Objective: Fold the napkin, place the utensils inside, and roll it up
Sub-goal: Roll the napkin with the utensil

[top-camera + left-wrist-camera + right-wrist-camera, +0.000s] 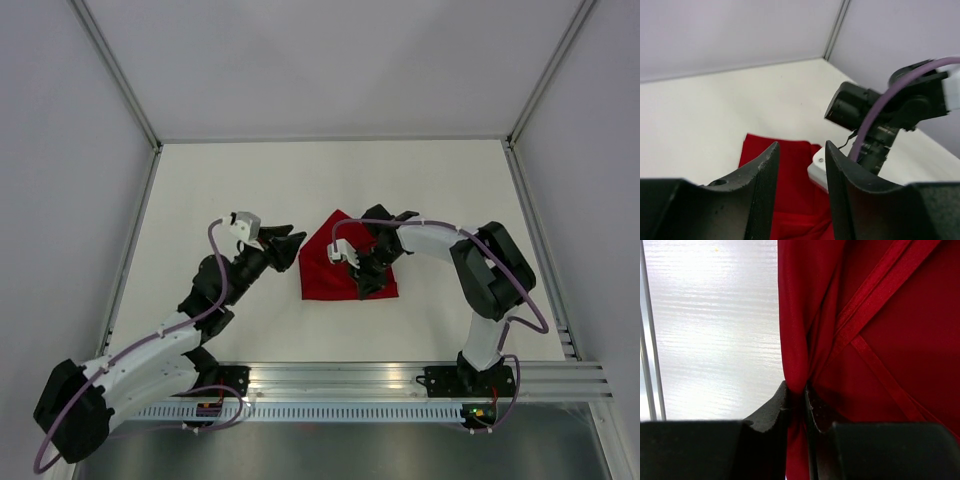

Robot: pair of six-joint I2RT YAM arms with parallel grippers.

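Note:
The red napkin [335, 270] lies folded into a rough pointed shape at the middle of the white table, with hem bands showing on its top layer [890, 340]. My right gripper [368, 283] reaches over its right part and is shut on a bunched fold of the cloth [796, 390]. My left gripper [293, 243] hovers just off the napkin's left edge, open, with nothing between its fingers [802, 147]; the napkin [790, 170] shows beyond the gap. The utensils are out of view.
The right arm's wrist and white camera block [820, 167] sit close in front of the left gripper. Grey walls with metal posts enclose the table [250, 190]. An aluminium rail [400, 380] carries both arm bases at the near edge.

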